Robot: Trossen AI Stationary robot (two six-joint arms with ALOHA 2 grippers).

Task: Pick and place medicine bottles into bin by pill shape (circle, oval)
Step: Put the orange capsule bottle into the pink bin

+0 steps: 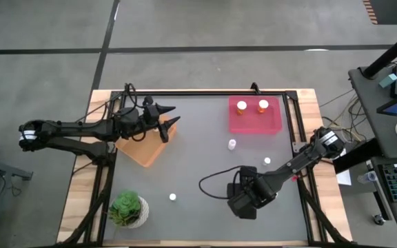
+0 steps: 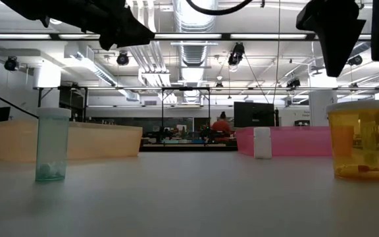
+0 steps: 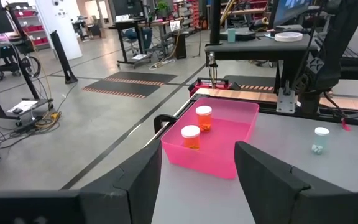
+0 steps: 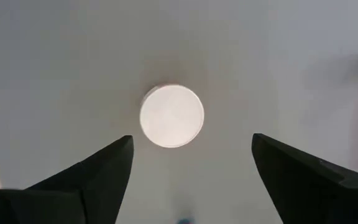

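My right gripper (image 1: 242, 198) points straight down at the table's near right, open and empty. Its fingers stand on either side of a round white cap (image 4: 171, 116) below them, apart from it. In the low view this gripper (image 2: 362, 46) hangs above an orange bottle with a white cap (image 2: 359, 139) that stands upright on the table. My left gripper (image 1: 168, 118) is open and empty over the orange bin (image 1: 143, 146) at the far left. Two orange bottles (image 1: 242, 107) (image 1: 263, 105) stand in the pink bin (image 1: 255, 122).
Loose bottles stand on the table: a white one (image 1: 232, 144), one (image 1: 267, 161) near the right arm, and a clear one (image 1: 173, 197) near the front. A potted green plant (image 1: 128, 209) stands at the near left corner. A black cable (image 1: 212, 179) loops beside the right gripper.
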